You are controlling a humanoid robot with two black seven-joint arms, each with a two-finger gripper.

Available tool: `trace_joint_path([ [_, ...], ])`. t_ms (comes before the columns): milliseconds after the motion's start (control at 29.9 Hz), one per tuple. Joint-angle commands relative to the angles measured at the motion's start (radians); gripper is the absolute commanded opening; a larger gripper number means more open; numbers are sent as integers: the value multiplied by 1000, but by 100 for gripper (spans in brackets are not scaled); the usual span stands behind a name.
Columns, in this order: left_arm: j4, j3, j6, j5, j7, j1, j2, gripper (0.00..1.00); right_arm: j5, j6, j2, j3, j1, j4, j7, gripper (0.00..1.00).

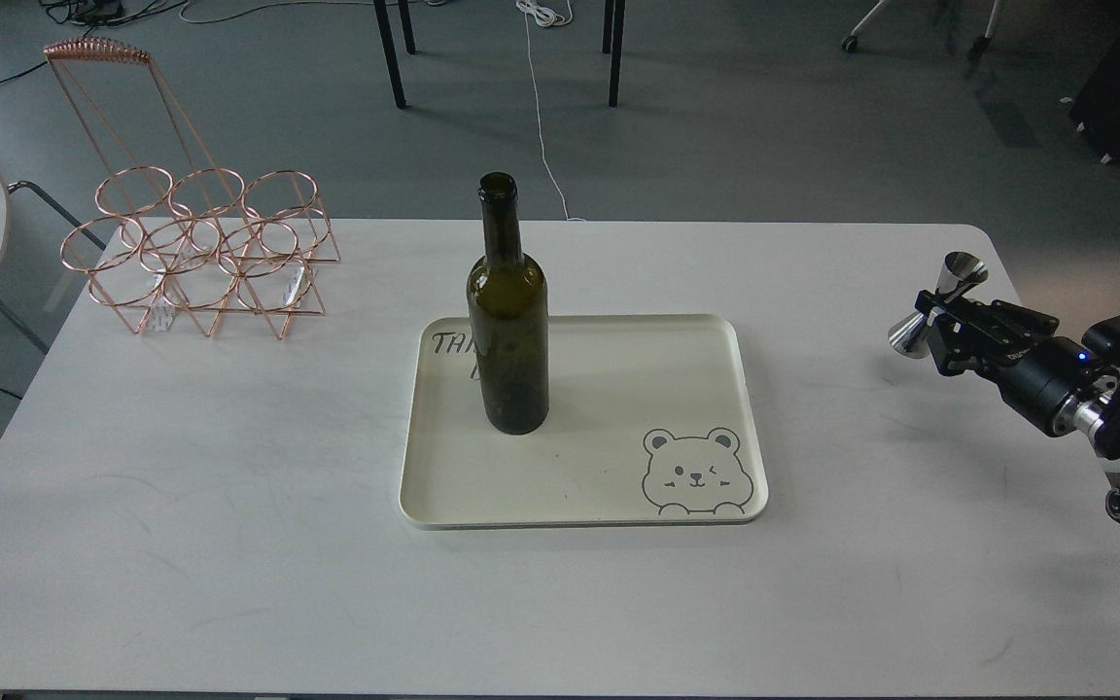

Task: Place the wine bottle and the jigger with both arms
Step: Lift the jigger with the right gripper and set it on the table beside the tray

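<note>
**Jigger held at the table's edge, bottle already on the tray**

The jigger is seen clamped at its narrow waist between the fingers of the right gripper, tilted so that one polished cone points up and away and the other down and toward the tray side. It is carried clear of the table. Its steel is bright and smooth, so a slip or a rotation inside the grip is judged possible, above all because only the thin waist is held. If it is released while tilted, it could land on a cone's edge and roll.

Well to the left of the gripper, the wine bottle stands upright on the cream tray, in the tray's far left part. It is tall, dark olive and unlabelled, with an open mouth; a low, sweeping approach could knock it over.

To the left of the bottle, a copper wire rack rests on the table. The left gripper is not visible.
</note>
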Motion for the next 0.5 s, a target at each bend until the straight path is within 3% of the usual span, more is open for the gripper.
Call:
trace_joint_path([
  [0, -4, 1, 0, 0, 0, -1, -2, 98, 9, 0, 6, -1, -33, -2, 0, 13],
  [134, -4, 1, 0, 2, 0, -3, 0, 99, 15, 0, 9, 2, -57, -15, 0, 14],
  [334, -4, 3, 0, 2, 2, -1, 9, 99, 30, 0, 9, 1, -63, -13, 0, 28],
  [468, -4, 3, 0, 2, 2, 0, 7, 98, 30, 0, 9, 1, -65, -10, 0, 29],
])
